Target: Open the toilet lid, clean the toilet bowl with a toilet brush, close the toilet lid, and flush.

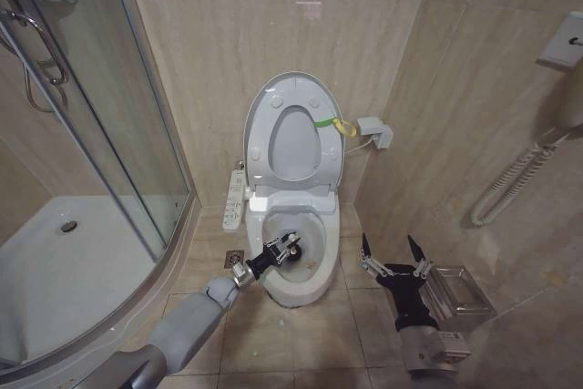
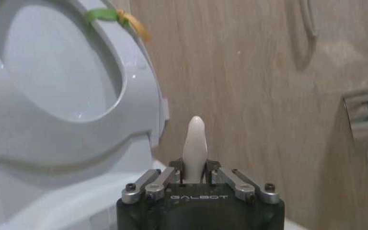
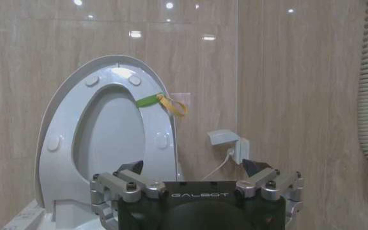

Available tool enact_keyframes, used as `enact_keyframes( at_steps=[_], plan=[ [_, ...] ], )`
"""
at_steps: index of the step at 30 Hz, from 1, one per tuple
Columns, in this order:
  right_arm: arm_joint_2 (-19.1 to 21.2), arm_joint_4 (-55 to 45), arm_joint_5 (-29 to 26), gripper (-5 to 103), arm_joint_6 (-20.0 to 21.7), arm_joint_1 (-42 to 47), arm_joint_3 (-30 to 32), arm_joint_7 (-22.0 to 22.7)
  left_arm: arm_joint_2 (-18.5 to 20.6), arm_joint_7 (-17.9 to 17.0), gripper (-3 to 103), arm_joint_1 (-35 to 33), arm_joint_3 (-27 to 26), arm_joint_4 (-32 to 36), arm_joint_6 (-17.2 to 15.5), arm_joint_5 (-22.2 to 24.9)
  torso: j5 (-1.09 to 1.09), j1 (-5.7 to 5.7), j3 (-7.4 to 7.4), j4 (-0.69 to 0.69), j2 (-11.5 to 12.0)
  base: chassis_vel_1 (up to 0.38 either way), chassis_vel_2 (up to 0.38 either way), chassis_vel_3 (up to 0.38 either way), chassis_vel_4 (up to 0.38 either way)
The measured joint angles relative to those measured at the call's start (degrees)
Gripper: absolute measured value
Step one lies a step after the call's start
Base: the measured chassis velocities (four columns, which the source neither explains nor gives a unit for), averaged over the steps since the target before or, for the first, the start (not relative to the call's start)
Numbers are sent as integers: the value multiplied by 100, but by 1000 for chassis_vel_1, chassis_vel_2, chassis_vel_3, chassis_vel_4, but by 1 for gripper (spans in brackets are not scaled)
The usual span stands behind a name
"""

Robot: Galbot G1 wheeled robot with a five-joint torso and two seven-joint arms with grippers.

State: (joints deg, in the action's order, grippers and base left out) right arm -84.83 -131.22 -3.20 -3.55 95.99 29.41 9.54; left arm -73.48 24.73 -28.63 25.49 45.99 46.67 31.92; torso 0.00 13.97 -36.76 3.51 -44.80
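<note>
Head view: toilet lid point(image 1: 290, 129) up against the wall, left gripper point(image 1: 284, 250) over the toilet bowl point(image 1: 301, 284), right gripper point(image 1: 394, 257) parked right of the bowl, fingers spread, empty. Left wrist view: left fingers clamped on the toilet brush point(image 2: 194, 146) handle, lid just beside. Right wrist view: right gripper's fingers apart, lid upright ahead.

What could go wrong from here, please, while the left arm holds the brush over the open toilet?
The toilet lid stands raised behind the toilet bowl; a wide sweep could knock it down onto the left gripper. The toilet brush is pinched near the top of its thin handle, so it might twist in the jaws while scrubbing. The right gripper waits open beside the bowl, where the left arm might swing into it.
</note>
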Motion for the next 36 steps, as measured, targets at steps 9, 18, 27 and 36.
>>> enact_keyframes(
  at_steps=[9,18,27,36],
  plan=[
    [0,0,0,100,0,0,0,0,47,-319,22,28,127,1093,-155,177,1,0,0,2,0,0,0,0,0],
    [0,1,0,100,0,0,0,0,-177,-228,22,79,275,699,-93,218,2,0,0,0,-1,0,0,0,0],
    [0,0,0,100,0,0,0,0,-339,47,22,118,195,-67,9,185,1,0,0,-1,-1,0,0,0,0],
    [0,0,0,100,0,0,0,0,-258,-137,22,100,274,697,-37,244,1,0,0,2,-1,0,0,0,0]
  ],
)
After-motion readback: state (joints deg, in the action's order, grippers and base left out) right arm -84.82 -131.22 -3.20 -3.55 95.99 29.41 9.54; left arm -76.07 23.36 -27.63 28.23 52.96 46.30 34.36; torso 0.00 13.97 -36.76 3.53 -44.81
